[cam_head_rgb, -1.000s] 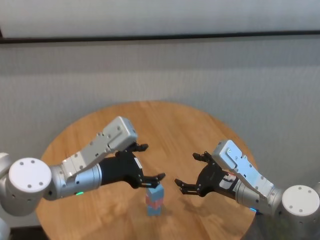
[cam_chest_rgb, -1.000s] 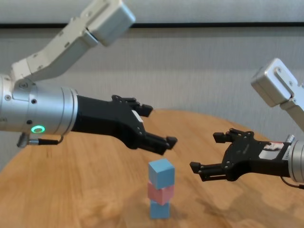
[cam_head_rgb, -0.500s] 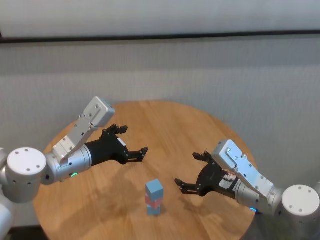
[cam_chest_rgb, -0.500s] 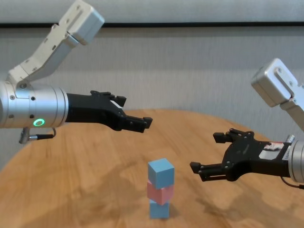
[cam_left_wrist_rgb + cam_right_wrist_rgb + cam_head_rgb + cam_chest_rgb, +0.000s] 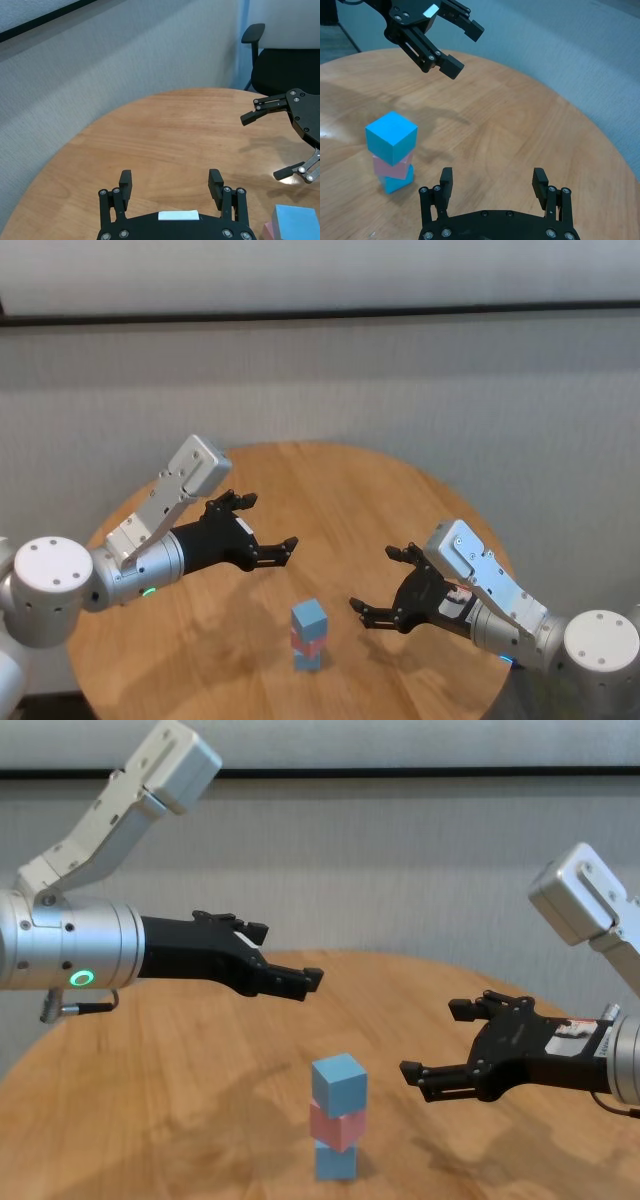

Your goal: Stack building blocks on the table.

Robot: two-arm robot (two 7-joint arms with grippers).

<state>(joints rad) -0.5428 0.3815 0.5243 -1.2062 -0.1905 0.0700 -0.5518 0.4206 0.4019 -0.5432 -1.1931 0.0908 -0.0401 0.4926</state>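
Note:
The three building blocks stand as one upright stack [image 5: 308,637] near the front of the round wooden table [image 5: 340,485]: light blue at the bottom, pale pink in the middle, light blue on top [image 5: 338,1080]. The stack also shows in the right wrist view [image 5: 391,150] and at the edge of the left wrist view [image 5: 295,223]. My left gripper [image 5: 268,522] is open and empty, raised above the table up and to the left of the stack. My right gripper [image 5: 375,580] is open and empty, hovering just right of the stack at about its height. Neither gripper touches a block.
A grey wall rises behind the table. A black office chair [image 5: 285,65] stands beyond the table's edge in the left wrist view. The table's rim [image 5: 455,505] curves close behind the right arm.
My left gripper has moved away from just above the stack's top block and drawn back to the left, still open. The stack and the right gripper have not moved.

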